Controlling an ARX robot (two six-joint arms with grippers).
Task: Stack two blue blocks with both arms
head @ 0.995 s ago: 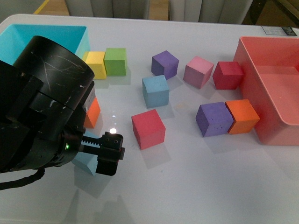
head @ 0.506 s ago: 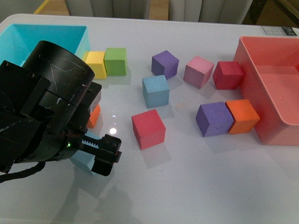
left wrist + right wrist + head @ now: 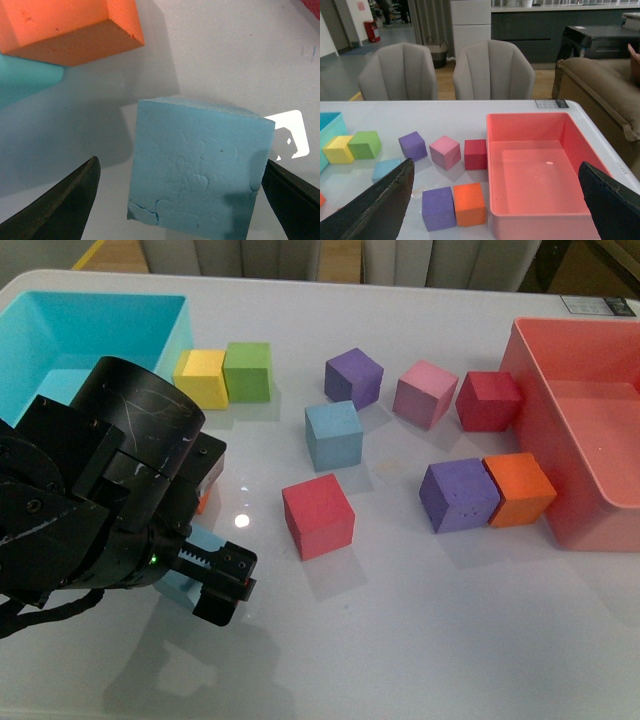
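Observation:
One blue block (image 3: 333, 435) stands free near the table's middle and also shows as the blue block (image 3: 387, 169) in the right wrist view. The other blue block (image 3: 172, 588) lies at the near left, mostly hidden under my left arm. In the left wrist view this blue block (image 3: 197, 167) sits between the spread fingers of my open left gripper (image 3: 180, 165), with a gap on the left side only. From the front, my left gripper (image 3: 200, 585) is low over the table. My right gripper (image 3: 496, 165) is open and empty, high above the table's right side, and out of the front view.
A turquoise bin (image 3: 100, 320) is at the far left and a pink bin (image 3: 590, 440) at the right. An orange cube (image 3: 65, 25) lies close beside the left gripper. A red cube (image 3: 317, 517), yellow (image 3: 203, 375), green (image 3: 247, 370), purple (image 3: 458, 495) and other cubes are scattered about.
My left arm has moved down and toward the near edge, bringing the gripper lower around the near blue block. It now hides more of the orange cube. The blocks have not moved.

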